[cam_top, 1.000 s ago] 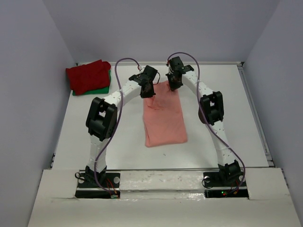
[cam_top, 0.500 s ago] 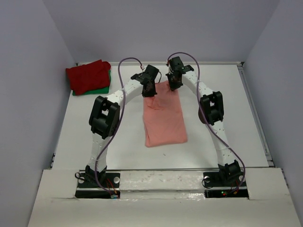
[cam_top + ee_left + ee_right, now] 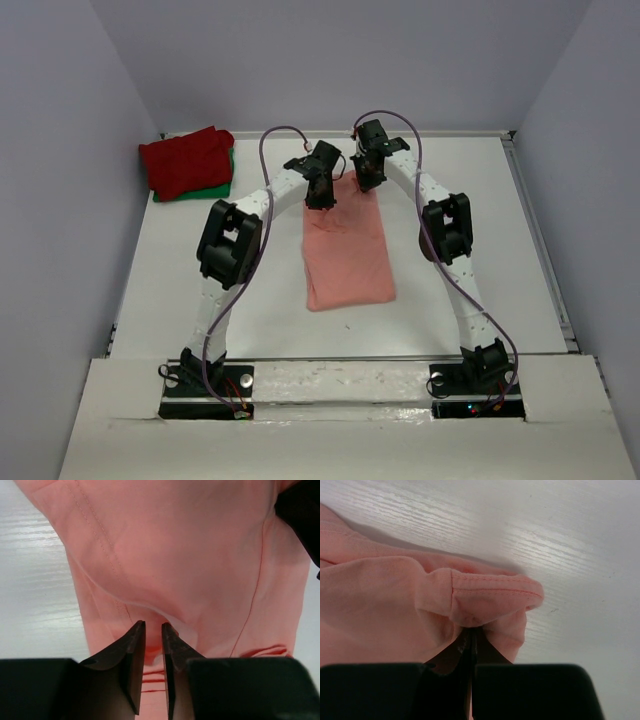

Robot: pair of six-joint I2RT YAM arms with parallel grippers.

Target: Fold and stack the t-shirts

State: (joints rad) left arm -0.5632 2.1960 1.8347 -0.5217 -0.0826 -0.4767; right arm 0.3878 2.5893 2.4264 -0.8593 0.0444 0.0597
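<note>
Salmon-pink t-shirt (image 3: 348, 255) is matt stitched cloth on a faintly grained, sheeny table (image 3: 500, 200).

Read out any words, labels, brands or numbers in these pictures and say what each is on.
None: no readable text on the salmon-pink t-shirt, the dark red t-shirt, the green t-shirt, the left arm, the right arm or the table.

Left arm (image 3: 268, 192) jaws slightly parted, right arm (image 3: 428, 188) jaws clamped.
</note>
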